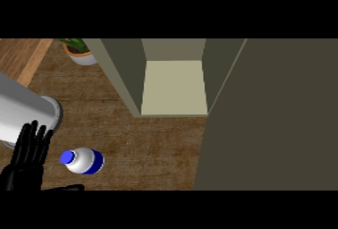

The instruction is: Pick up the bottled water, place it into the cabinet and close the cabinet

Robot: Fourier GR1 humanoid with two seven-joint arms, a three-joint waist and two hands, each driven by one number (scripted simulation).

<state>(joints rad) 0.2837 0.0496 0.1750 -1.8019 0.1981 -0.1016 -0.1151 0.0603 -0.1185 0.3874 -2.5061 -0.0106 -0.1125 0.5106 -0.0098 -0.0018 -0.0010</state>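
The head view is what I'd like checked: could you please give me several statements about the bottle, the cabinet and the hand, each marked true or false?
1. The bottled water stands on the counter. True.
2. The cabinet is closed. False: its door is swung open and the shelf shows.
3. The left hand grips the bottle. False: it is open beside it, fingers straight.
4. A potted plant sits left of the cabinet. True.
5. The bottle cap is blue. True.

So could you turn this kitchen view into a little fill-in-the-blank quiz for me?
1. The bottled water has a ____ cap.
2. The cabinet door stands ____.
3. The only hand in view is the robot's ____ one.
4. A potted plant sits to the cabinet's ____.

Missing words: blue; open; left; left
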